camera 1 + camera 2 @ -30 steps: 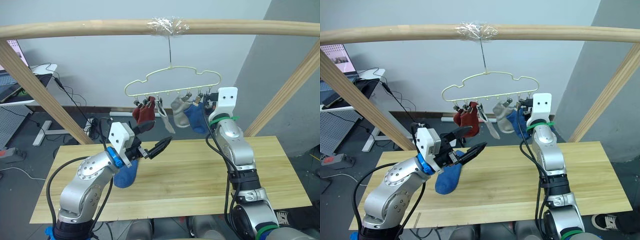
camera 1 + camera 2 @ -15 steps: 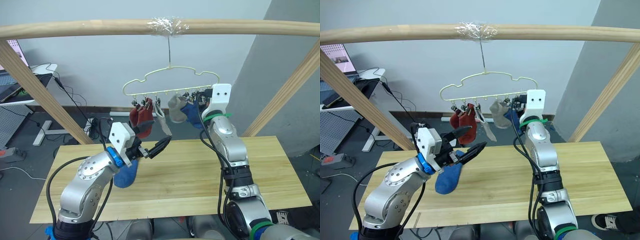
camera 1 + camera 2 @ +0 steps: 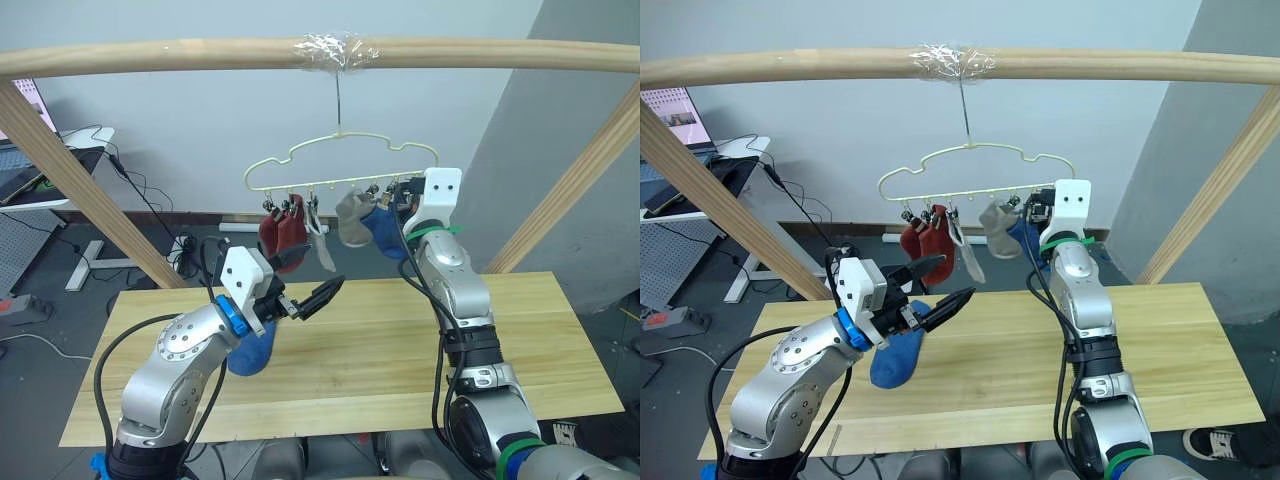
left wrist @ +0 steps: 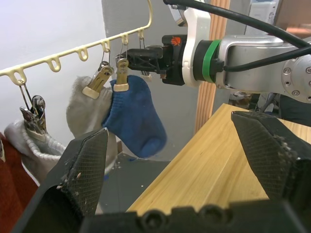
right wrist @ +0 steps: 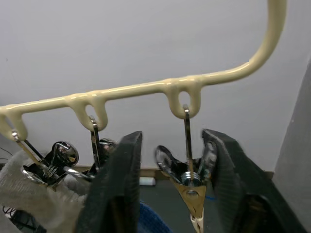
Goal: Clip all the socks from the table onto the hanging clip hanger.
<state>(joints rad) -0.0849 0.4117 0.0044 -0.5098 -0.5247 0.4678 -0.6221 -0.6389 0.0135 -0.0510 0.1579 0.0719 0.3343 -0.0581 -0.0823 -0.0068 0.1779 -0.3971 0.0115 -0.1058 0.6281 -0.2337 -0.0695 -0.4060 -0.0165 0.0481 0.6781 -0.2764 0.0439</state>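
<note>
Left gripper (image 3: pixel 318 287) is held open and empty above the near-left part of the table (image 3: pixel 520 350), its two black fingers spread wide and aimed toward the hanger. Just below that arm, one blue sock (image 3: pixel 250 350) lies on the wood — the last sock seen on the table. Farther back, the clip hanger (image 3: pixel 340 160) hangs by its hook from the taped wooden pole (image 3: pixel 150 55), and five socks are clipped along it: two rust red socks (image 3: pixel 280 232) at the left end, a pale grey sock (image 3: pixel 322 245) beside them, another grey sock (image 3: pixel 350 216), then a second blue sock (image 3: pixel 385 232). Right gripper (image 5: pixel 171 177) is raised to the hanger's right end, its fingers parted around the one empty clip (image 5: pixel 188 182), not yet squeezing it.

The step in hand is judged to be the opening of that last clip. Next, the clip's handles must be pinched by the right gripper while the remaining blue sock is picked up and its cuff fed into the clip by the left.

Compared with a second ago, the right gripper has been brought left against the hanger, and the hanger has been pushed slightly left, the socks swinging with it — the left arm has barely shifted.
</note>
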